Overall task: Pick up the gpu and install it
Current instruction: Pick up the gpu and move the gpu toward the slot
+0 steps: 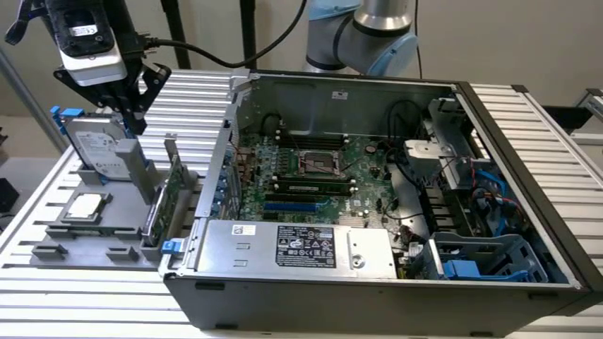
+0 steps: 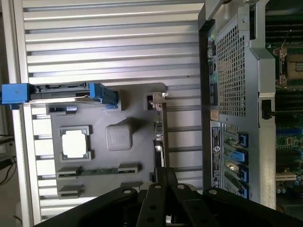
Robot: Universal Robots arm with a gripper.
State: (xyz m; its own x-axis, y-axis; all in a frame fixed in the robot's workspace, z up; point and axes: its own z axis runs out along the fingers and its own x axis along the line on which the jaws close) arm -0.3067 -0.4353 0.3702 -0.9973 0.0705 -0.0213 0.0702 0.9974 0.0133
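Note:
The gpu [image 1: 166,198] is a thin green card with a grey metal bracket strip, standing on edge in a slot of the grey holder [image 1: 56,240] at the exterior view's left, just beside the computer case. In the wrist view the gpu [image 2: 160,135] appears edge-on. My gripper [image 1: 132,123] hangs well above the holder, over the hard drive and apart from the gpu. In the wrist view my gripper [image 2: 164,174] has its fingers together with nothing between them.
A silver hard drive [image 1: 99,152] with blue tabs stands in the holder, and a small square chip [image 1: 85,207] lies in front of it. The open computer case [image 1: 377,282] with its motherboard [image 1: 320,176] fills the exterior view's right. Everything rests on a slatted metal table [image 1: 94,311].

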